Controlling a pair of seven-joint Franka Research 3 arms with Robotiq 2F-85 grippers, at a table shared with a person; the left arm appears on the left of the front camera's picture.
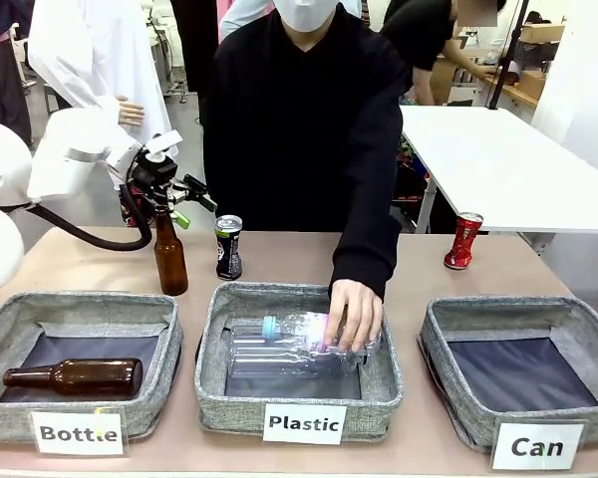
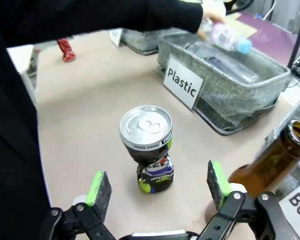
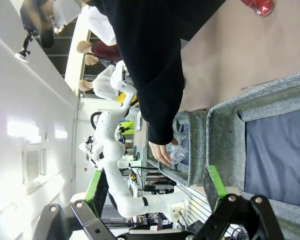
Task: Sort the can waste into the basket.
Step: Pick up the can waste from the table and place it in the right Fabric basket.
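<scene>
- Table (image 1: 419,274): we are noting a bare tan top running open from the "Plastic" basket (image 1: 211,344) to the far edge.
- Person (image 1: 299,129): in black, standing behind the "Plastic" basket, with one hand (image 1: 356,314) lying on a clear bottle (image 1: 279,339) inside it.
- "Can" basket (image 1: 434,344): sitting right of the "Plastic" basket, rims apart. Its white card is reading "Can" and its dark base is lying bare.
- "Bottle" basket (image 1: 169,349): sitting left of the "Plastic" basket and holding a lying brown bottle (image 1: 75,375).
- Left gripper (image 2: 158,185): hanging beyond the "Plastic" basket's far-left corner, jaws spread wide and gripping nothing.
- Right gripper (image 3: 155,185): hanging off to the right of the "Can" basket, jaws wide and empty.
- Upright brown bottle (image 1: 169,254): standing just beyond that far-left corner.
- Black can (image 1: 228,247): standing upright and dented, just behind the "Plastic" basket. Its lettering is too small for us to read surely.
- Red can (image 1: 462,241): crushed, standing well beyond and right of the "Plastic" basket near the far edge, with open tabletop around it.
</scene>
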